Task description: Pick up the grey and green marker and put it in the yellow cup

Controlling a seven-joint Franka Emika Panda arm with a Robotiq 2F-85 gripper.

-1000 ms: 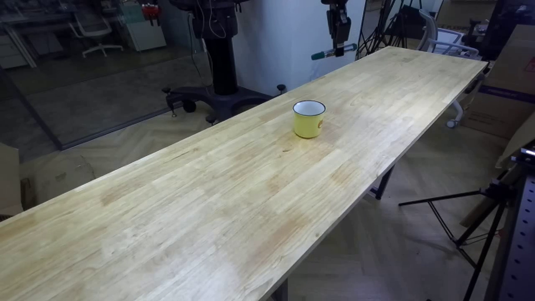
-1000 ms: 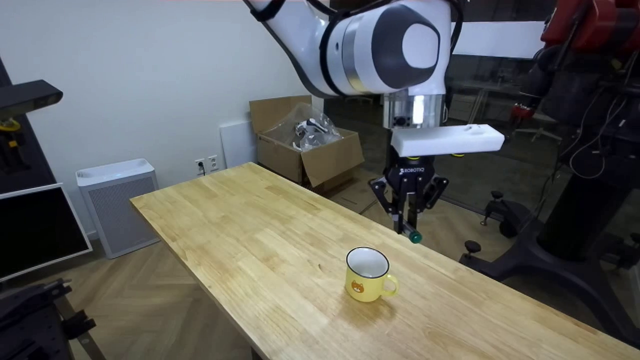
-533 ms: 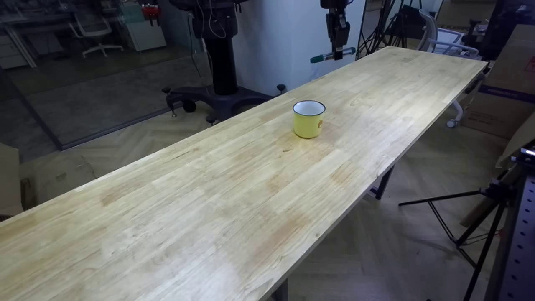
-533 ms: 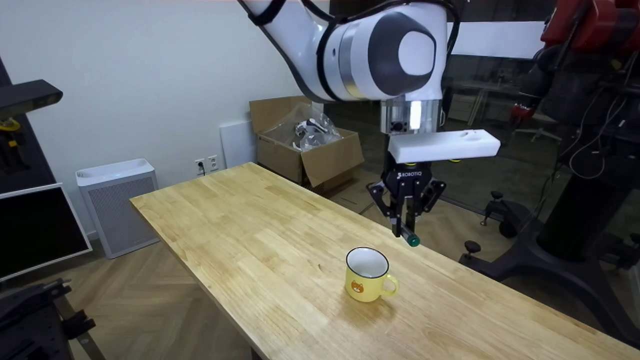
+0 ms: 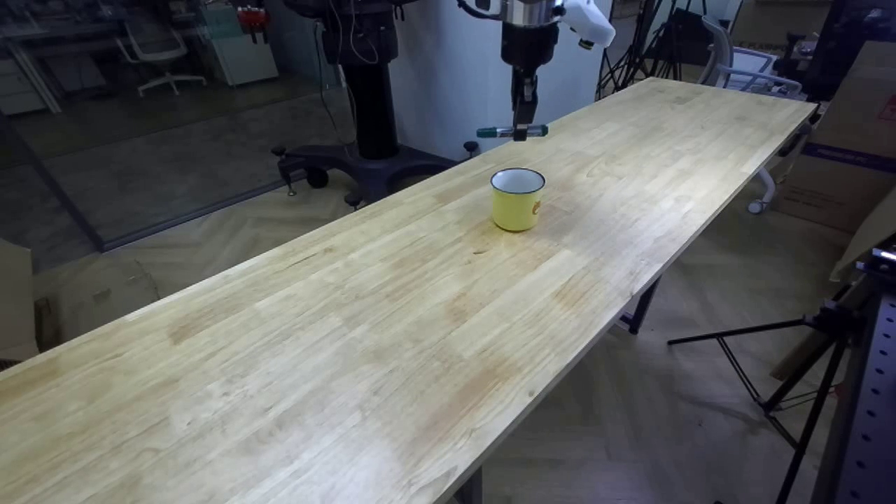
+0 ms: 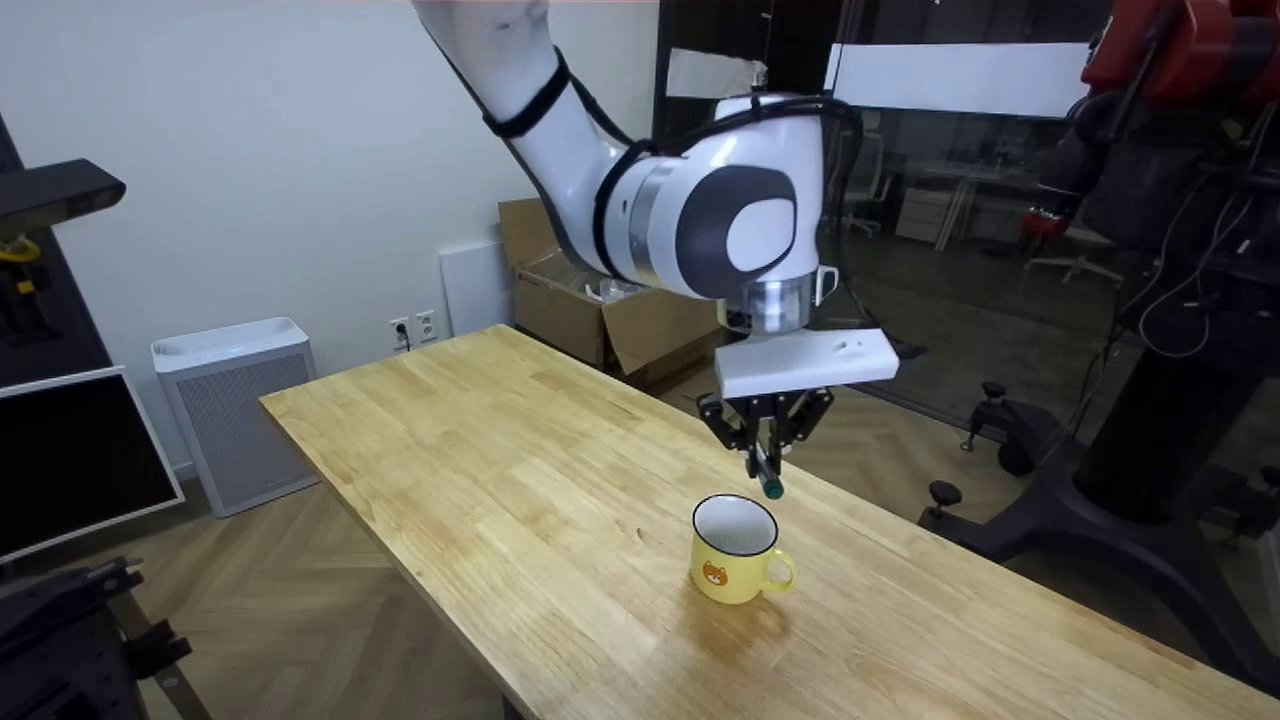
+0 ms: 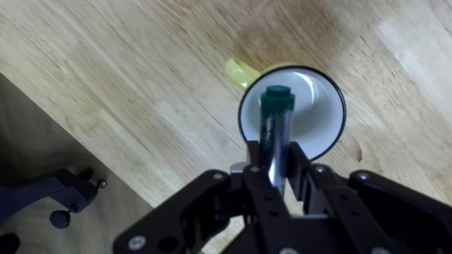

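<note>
The grey and green marker [image 7: 277, 102] has a green end and a grey, shiny body. My gripper [image 7: 273, 145] is shut on it, one finger on each side. In both exterior views the gripper [image 5: 520, 134] [image 6: 765, 468] holds the marker [image 5: 501, 131] [image 6: 772, 487] roughly level in the air, above and a little behind the cup. The yellow cup [image 5: 514, 210] stands upright on the table, with a white inside, dark rim and side handle; it also shows in an exterior view [image 6: 728, 572]. In the wrist view the marker's green end overlaps the cup's opening [image 7: 328, 116].
The long wooden table [image 5: 336, 350] carries the cup; its edge crosses the wrist view at lower left. A dark wheeled stand [image 6: 1120, 480] is beside the table. An open cardboard box [image 6: 660, 330] stands beyond its far end.
My gripper has moved lower and towards the cup, with the marker held between its fingers throughout. The cup has not moved.
</note>
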